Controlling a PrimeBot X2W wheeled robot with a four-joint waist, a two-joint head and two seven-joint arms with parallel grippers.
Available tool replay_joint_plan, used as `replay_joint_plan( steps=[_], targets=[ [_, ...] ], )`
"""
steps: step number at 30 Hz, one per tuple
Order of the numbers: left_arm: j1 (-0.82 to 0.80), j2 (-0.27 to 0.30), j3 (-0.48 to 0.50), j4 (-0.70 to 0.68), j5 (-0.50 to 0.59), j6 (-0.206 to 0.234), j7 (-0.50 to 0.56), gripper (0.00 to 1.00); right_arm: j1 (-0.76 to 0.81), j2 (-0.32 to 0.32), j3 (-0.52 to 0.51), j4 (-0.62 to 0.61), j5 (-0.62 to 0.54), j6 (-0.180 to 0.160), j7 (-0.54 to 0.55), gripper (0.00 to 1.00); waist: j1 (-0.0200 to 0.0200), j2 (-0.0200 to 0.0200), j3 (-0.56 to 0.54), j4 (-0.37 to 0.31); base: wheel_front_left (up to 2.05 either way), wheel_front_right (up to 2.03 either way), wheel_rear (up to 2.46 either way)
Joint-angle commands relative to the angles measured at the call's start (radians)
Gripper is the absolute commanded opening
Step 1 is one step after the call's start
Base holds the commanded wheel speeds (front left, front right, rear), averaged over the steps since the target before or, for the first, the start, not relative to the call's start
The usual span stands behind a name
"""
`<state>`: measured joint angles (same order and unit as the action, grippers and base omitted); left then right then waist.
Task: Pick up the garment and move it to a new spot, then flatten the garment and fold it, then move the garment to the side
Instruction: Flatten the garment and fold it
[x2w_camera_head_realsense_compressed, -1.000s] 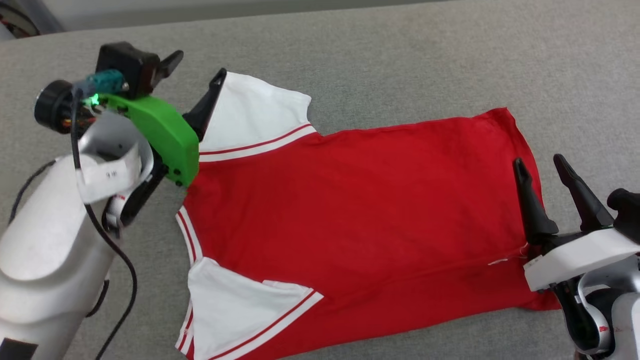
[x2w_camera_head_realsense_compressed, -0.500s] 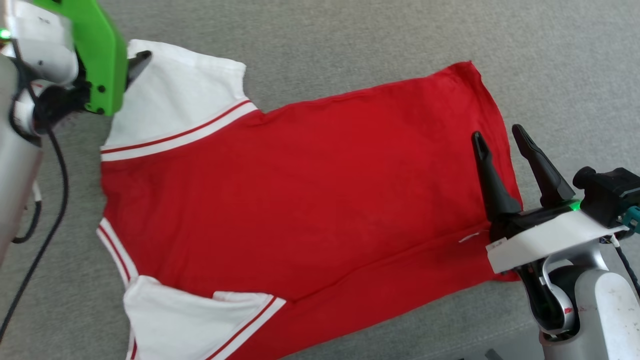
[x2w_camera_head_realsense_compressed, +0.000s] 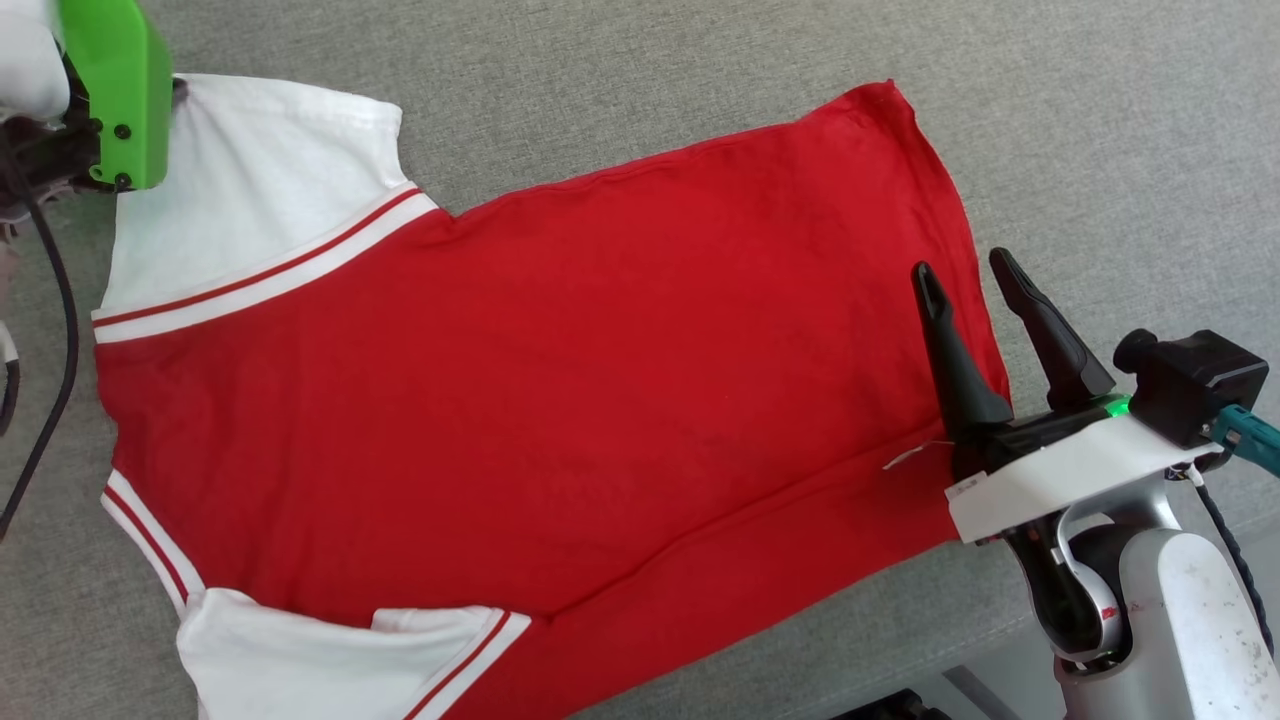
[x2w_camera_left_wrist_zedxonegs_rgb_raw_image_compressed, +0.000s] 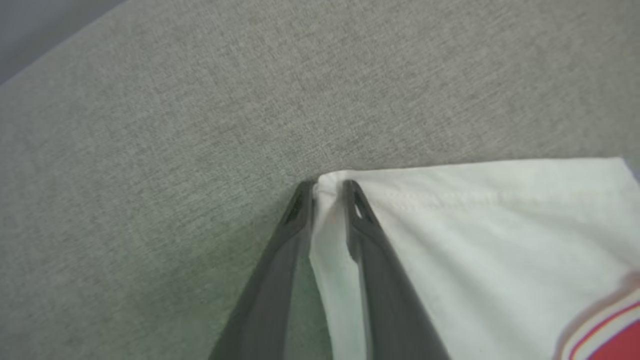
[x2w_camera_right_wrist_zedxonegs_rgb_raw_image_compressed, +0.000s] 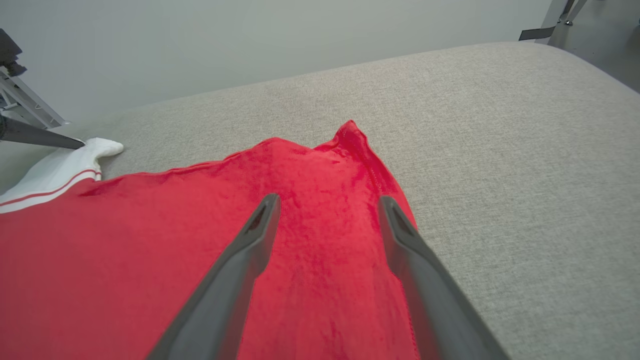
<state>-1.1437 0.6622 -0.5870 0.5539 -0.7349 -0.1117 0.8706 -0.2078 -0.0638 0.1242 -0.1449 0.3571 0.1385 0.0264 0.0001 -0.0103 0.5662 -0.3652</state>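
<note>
The garment (x2w_camera_head_realsense_compressed: 550, 380), a red T-shirt with white striped-trim sleeves, lies spread flat on the grey cloth surface, neckline to the left and hem to the right. In the left wrist view my left gripper (x2w_camera_left_wrist_zedxonegs_rgb_raw_image_compressed: 327, 192) is closing on the outer corner of the far white sleeve (x2w_camera_left_wrist_zedxonegs_rgb_raw_image_compressed: 475, 240), with cloth between the two tips. Its green wrist mount (x2w_camera_head_realsense_compressed: 115, 95) sits at the upper left of the head view. My right gripper (x2w_camera_head_realsense_compressed: 965, 270) stands open well above the red hem (x2w_camera_right_wrist_zedxonegs_rgb_raw_image_compressed: 320, 280), one finger (x2w_camera_right_wrist_zedxonegs_rgb_raw_image_compressed: 235, 270) over the cloth and the other near the edge.
The grey padded surface (x2w_camera_head_realsense_compressed: 700, 80) reaches well beyond the shirt at the back and right. Its front edge (x2w_camera_head_realsense_compressed: 900, 660) runs close below the hem corner. A black cable (x2w_camera_head_realsense_compressed: 50, 330) hangs by the left arm. A pale wall (x2w_camera_right_wrist_zedxonegs_rgb_raw_image_compressed: 250, 40) rises behind.
The head camera has shifted, sliding the whole picture left. My left gripper, open at the sleeve's edge a second ago, is closing on the sleeve corner. The right gripper keeps its place over the hem.
</note>
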Motion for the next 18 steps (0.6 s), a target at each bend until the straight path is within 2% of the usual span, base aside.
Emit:
replay_joint_plan(
  steps=[1, 4, 10, 18],
  targets=[
    [0.036, -0.006, -0.022, 0.031, -0.016, -0.003, 0.026, 0.00, -0.021, -0.001, -0.003, 0.003, 0.007, -0.008, -0.004, 1.00, -0.0001, 0.0103, -0.004, 0.006, 0.00, 0.00, 0.00],
    [0.041, -0.019, -0.018, 0.029, -0.029, -0.006, 0.000, 0.00, -0.023, -0.005, -0.012, 0.003, 0.005, -0.008, 0.000, 1.00, -0.0001, 0.0103, -0.013, 0.017, 0.00, 0.00, 0.00],
    [0.058, -0.057, -0.008, -0.006, -0.044, -0.012, -0.140, 0.00, -0.009, -0.032, -0.033, 0.005, -0.013, -0.008, 0.028, 1.00, -0.0001, 0.0103, -0.074, 0.059, 0.00, 0.00, 0.00],
    [0.114, -0.061, -0.015, -0.155, -0.068, -0.017, -0.278, 0.00, 0.011, -0.113, -0.074, -0.015, -0.053, -0.008, 0.177, 1.00, -0.0001, 0.0103, -0.171, 0.140, 0.00, 0.00, 0.00]
  ],
)
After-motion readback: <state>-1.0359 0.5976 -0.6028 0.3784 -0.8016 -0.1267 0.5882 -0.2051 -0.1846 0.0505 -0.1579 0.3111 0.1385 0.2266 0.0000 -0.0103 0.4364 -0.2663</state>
